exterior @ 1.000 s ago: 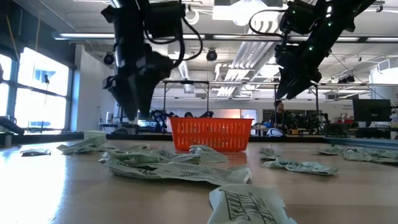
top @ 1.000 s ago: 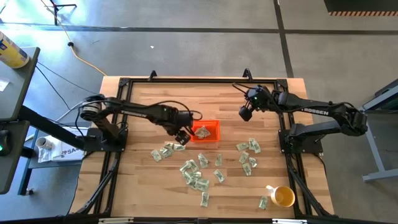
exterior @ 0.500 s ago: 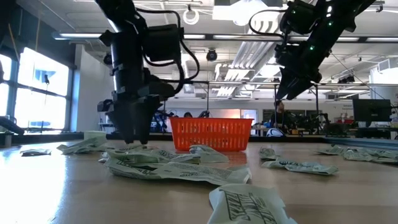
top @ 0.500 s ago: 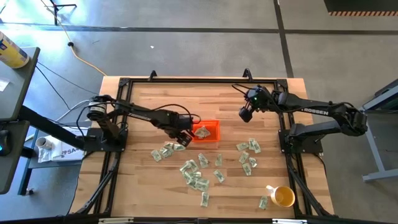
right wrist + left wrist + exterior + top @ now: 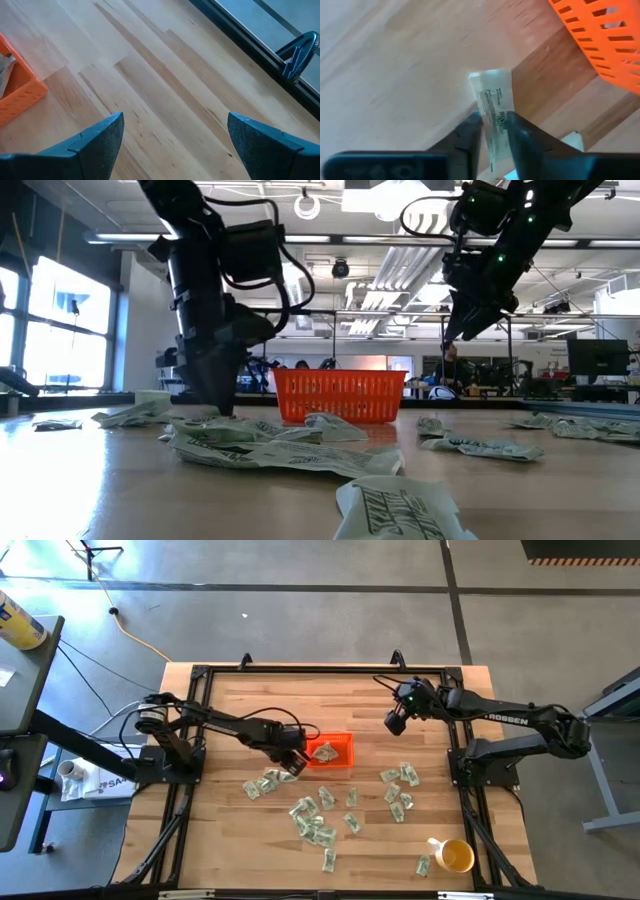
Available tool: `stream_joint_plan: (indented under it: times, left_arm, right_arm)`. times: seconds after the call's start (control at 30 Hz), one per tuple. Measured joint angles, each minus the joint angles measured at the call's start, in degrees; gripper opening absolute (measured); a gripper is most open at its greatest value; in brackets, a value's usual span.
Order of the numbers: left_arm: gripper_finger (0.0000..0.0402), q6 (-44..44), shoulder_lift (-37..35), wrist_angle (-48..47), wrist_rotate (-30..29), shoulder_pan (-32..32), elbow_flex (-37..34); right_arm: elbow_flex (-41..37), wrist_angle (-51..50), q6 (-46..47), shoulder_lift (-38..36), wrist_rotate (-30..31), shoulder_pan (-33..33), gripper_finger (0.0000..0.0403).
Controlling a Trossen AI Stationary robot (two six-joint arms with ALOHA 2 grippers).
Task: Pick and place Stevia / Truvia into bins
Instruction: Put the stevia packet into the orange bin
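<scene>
Since the earlier frame, left tool has lowered and clamped a Stevia packet beside the orange bin mid-bench. Few packets binned; most remain scattered. Right tool waits released.

Your wooden table, loaded and busy.
You've got the orange bin sitting near the middle, green-and-white sweetener packets scattered loose across the planks in front of it, a smaller cluster off to the right, and a yellow mug at the front right corner with one packet just beside it.
</scene>
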Motion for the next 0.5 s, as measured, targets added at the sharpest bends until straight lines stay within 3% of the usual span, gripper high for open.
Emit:
stream_joint_plan:
  times: [0.27,0.4,0.5]
  left_arm:
    - [0.0033,0.65,0.07,-0.22,-1.79,0.0,-0.11]
    - [0.0028,0.55,0.07,-0.19,-1.83,0.0,-0.11]
    - [0.0045,0.08,0.08,-0.14,-1.83,0.0,-0.11]
  right_arm:
    - [0.0,-0.21,0.32,0.0,0.01,0.0,0.0346]
    - [0.0,-0.24,0.42,0.0,-0.07,0.0,0.0346]
    - [0.0,-0.24,0.46,0.0,-0.15,0.0,0.0346]
